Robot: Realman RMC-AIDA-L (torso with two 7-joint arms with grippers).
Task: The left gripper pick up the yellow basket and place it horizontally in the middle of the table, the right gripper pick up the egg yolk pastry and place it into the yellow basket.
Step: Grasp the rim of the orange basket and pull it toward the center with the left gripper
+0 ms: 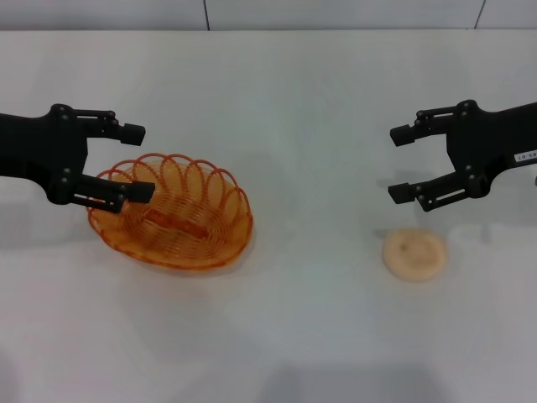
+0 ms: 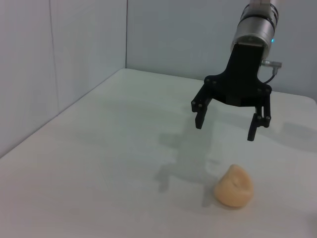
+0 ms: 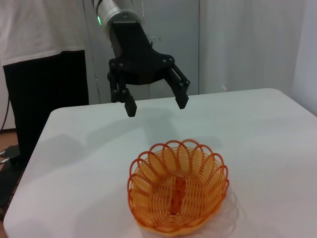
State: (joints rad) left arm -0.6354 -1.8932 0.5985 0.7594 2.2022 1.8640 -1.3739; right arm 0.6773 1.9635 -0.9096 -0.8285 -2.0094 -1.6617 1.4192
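Head view: I'm seeing the left gripper (image 1: 134, 161) hovering with fingers spread wide, holding nothing. The yellow basket (image 1: 172, 211) is sitting upright on the counter (image 1: 294, 101), its rim under the lower finger. I'm keeping the right gripper (image 1: 404, 164) hanging open wide too, also holding nothing, and the egg yolk pastry (image 1: 414, 253) is lying on the counter just below its fingers, apart from them.
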